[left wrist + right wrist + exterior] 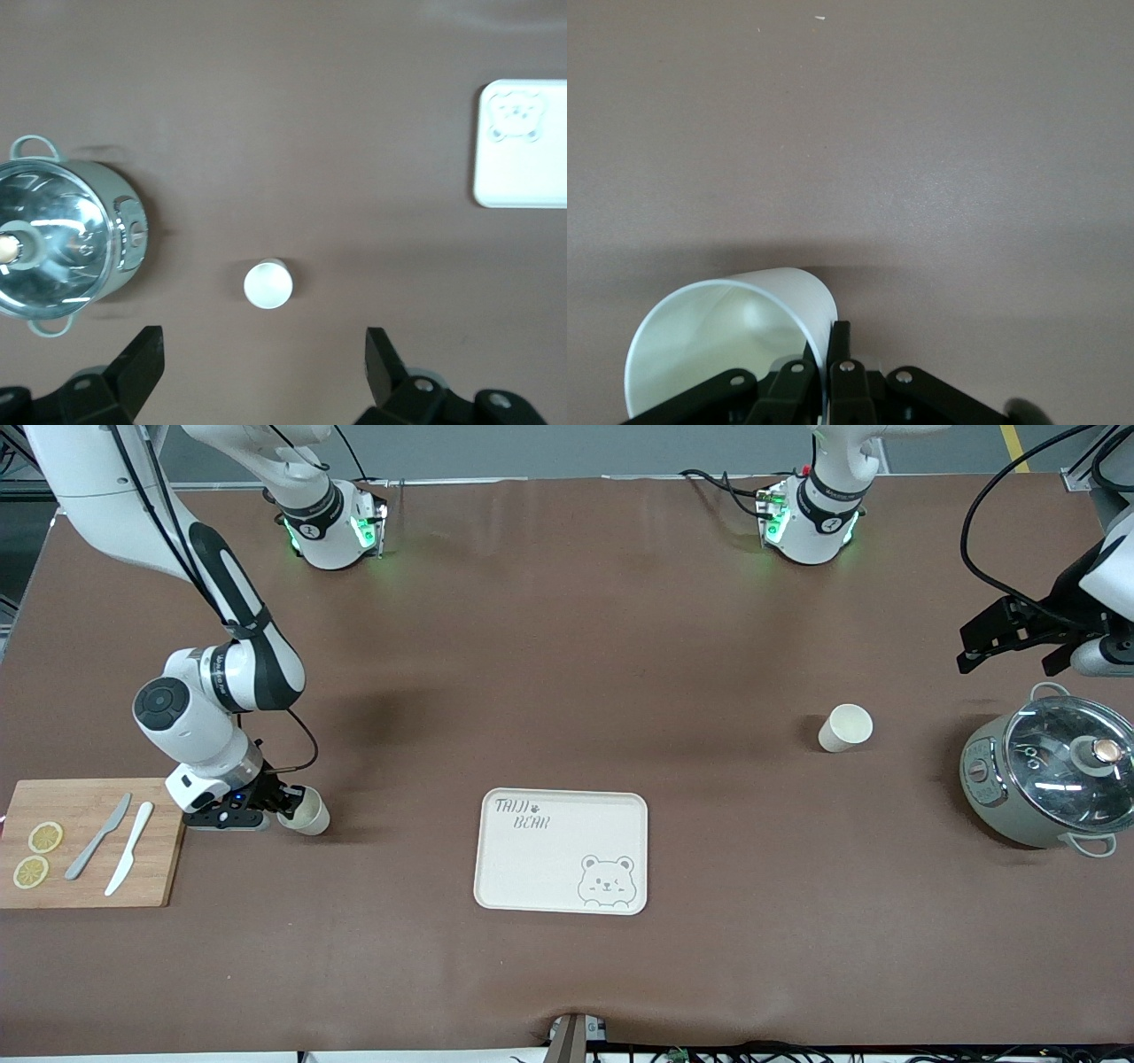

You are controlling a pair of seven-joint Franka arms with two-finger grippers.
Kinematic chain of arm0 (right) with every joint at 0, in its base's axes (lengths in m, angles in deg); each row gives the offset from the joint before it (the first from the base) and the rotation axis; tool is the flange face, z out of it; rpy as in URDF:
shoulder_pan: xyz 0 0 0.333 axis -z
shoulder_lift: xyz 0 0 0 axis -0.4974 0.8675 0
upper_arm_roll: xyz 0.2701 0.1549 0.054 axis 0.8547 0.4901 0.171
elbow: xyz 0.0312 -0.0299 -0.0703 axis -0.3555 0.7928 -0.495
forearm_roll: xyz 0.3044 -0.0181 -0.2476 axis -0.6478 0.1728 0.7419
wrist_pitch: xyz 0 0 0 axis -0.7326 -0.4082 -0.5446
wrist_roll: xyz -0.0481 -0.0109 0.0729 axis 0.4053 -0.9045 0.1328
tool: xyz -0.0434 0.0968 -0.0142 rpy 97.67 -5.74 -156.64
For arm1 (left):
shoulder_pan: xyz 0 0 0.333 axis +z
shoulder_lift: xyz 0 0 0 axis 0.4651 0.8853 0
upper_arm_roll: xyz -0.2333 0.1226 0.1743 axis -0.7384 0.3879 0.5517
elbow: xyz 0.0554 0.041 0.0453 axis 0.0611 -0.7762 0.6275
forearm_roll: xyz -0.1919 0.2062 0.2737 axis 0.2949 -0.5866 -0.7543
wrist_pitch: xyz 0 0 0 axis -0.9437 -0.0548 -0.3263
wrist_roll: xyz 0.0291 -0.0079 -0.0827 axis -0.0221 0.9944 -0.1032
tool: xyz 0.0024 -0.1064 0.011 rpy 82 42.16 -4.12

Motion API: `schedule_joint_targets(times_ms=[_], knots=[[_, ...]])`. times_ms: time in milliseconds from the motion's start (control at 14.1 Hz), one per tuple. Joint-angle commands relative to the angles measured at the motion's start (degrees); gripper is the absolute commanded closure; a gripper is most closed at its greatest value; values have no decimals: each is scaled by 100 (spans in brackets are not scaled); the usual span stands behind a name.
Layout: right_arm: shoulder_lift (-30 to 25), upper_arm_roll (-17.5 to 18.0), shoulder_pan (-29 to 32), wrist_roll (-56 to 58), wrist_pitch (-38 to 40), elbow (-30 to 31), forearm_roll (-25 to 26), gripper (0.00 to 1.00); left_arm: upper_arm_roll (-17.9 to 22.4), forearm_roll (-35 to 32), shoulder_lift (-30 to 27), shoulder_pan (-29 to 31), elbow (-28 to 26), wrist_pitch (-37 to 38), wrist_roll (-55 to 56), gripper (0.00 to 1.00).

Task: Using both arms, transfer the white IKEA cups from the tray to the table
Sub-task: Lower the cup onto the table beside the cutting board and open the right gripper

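Observation:
One white cup is in my right gripper, which is shut on the cup's rim, one finger inside and one outside; in the right wrist view the cup fills the lower corner, tilted, just above the brown table between the cutting board and the bear tray. The second white cup stands upright on the table toward the left arm's end; it shows in the left wrist view. My left gripper is open and empty, high over the table beside the pot, its fingers wide apart.
A cream bear tray lies at the middle, near the front camera. A wooden cutting board with two knives and lemon slices lies beside the right gripper. A grey pot with glass lid stands at the left arm's end.

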Motion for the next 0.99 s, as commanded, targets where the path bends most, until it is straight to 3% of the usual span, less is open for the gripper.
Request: schedule_joint_targets(times_ms=[0, 71, 213, 284, 355, 710, 923], knots=[[19, 74, 105, 117, -87, 9, -89, 91, 69, -311, 126, -199, 104, 194, -84, 0], [19, 74, 105, 117, -87, 9, -89, 68, 60, -311, 187, -199, 96, 221, -207, 0], [19, 74, 122, 117, -87, 9, -89, 33, 51, -311, 283, -199, 95, 265, -322, 0], [19, 74, 122, 117, -87, 1, -89, 22, 42, -311, 310, -208, 87, 274, -366, 0], [19, 74, 123, 117, -78, 1, -89, 0, 34, -311, 389, -225, 87, 335, -401, 0], [-51, 82, 123, 117, 1, -17, -89, 0, 34, -303, 434, -269, 78, 476, -480, 0], [-367, 91, 123, 135, 788, -183, -89, 0, 34, -303, 434, -261, 87, 476, -480, 0]])
